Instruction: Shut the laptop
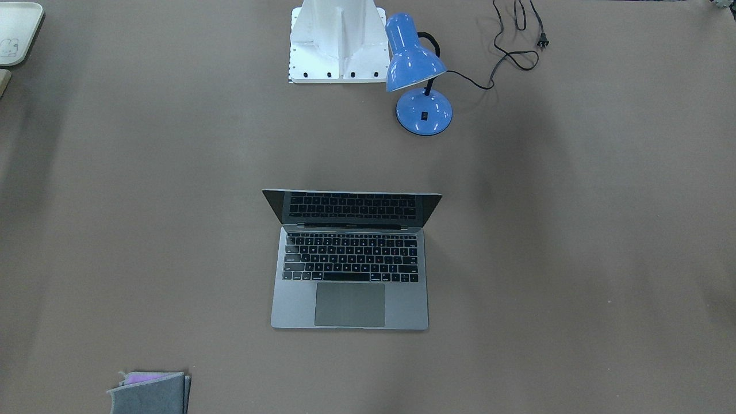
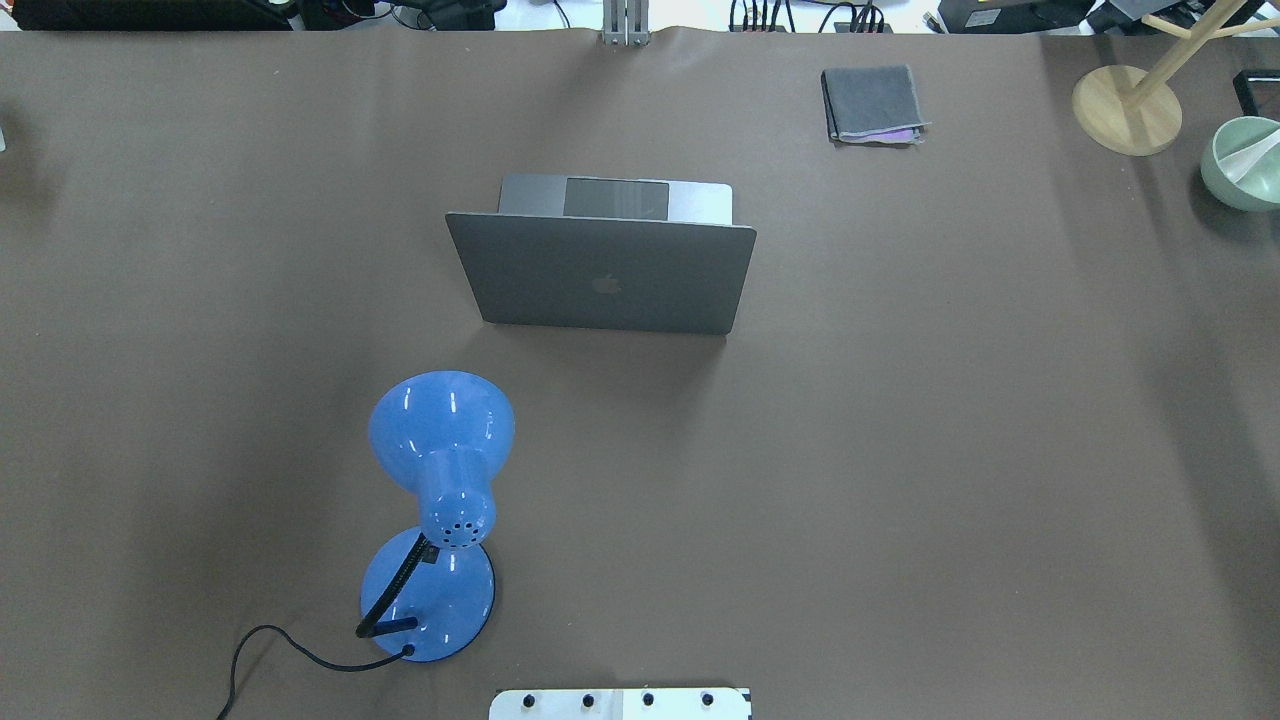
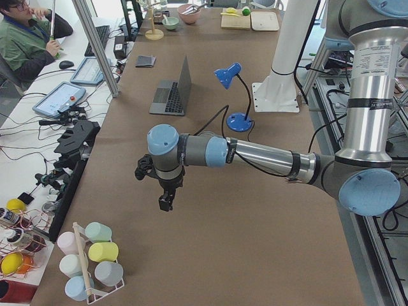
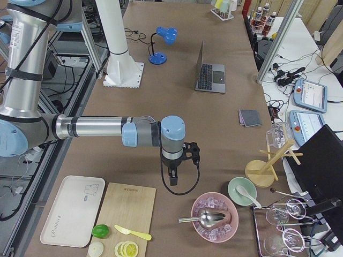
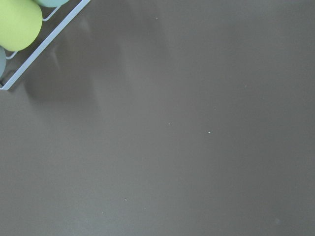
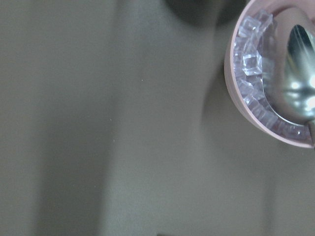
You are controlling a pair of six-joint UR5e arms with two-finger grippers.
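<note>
The silver-grey laptop (image 1: 299, 299) stands open in the middle of the table, lid upright, black keys and grey trackpad facing away from the robot. The overhead view shows its lid back with the dark apple logo (image 2: 640, 270). It also shows far off in the left view (image 3: 185, 80) and the right view (image 4: 201, 60). My left gripper (image 3: 165, 203) hangs over bare table far from the laptop, near the table's left end. My right gripper (image 4: 173, 180) hangs over the table near the right end. I cannot tell whether either is open or shut.
A blue desk lamp (image 2: 440, 470) with a black cord stands between the robot base (image 1: 336, 46) and the laptop. A grey felt pouch (image 2: 872, 103) lies at the far side. A cup rack (image 3: 89, 261) is by the left gripper; a pink ice bowl (image 4: 215, 217) by the right.
</note>
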